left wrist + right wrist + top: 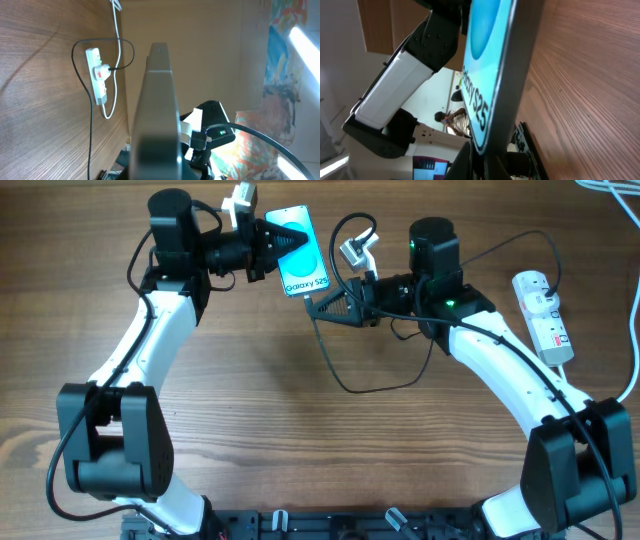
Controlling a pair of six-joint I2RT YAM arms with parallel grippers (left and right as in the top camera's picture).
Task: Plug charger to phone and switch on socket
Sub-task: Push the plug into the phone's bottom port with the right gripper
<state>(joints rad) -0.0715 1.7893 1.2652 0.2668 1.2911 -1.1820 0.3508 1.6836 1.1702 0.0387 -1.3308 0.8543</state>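
My left gripper point(272, 242) is shut on the phone point(300, 255) and holds it off the table, its teal screen facing up and the "Galaxy S25" end toward my right gripper point(318, 305). The right gripper is shut on the charger tip, right at that end of the phone; the tip itself is just visible. The charger's black cable point(350, 385) loops down over the table and back up to the socket point(542, 315) at the far right. The left wrist view shows the phone edge-on point(157, 100) and the socket point(97, 75). The right wrist view shows the phone screen point(482, 75) just above my fingers point(487, 162).
A thick white cord point(610, 195) runs off from the socket at the top right corner. A black rail point(350, 525) lies along the table's front edge. The table's right edge point(633, 300) is just beyond the socket.
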